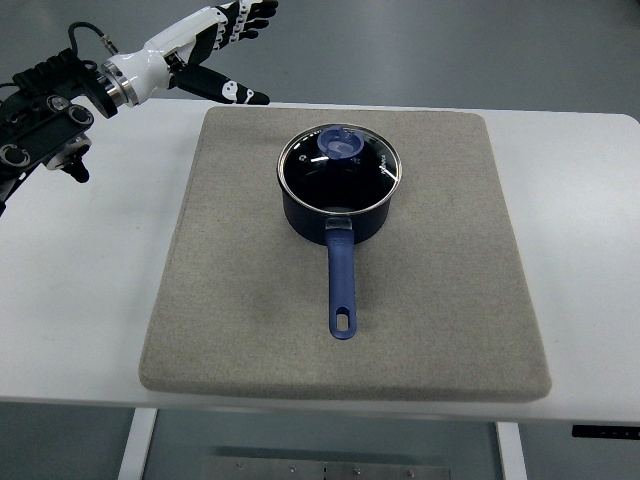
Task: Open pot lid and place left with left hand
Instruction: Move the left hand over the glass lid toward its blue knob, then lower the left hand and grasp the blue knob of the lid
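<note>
A dark blue pot (338, 195) stands on the grey mat (450, 280), a little behind its middle, with its long blue handle (341, 285) pointing toward the near edge. A glass lid (340, 168) with a metal rim and a blue knob (341, 145) covers the pot. My left hand (225, 40) hovers at the top left, beyond the table's far edge and well away from the pot. Its fingers are spread and hold nothing. No right arm shows.
The mat lies on a white table (80, 260), whose bare strips run along the left and right sides. My left arm's black forearm and cables (40, 110) hang over the table's far left corner. Grey floor lies beyond.
</note>
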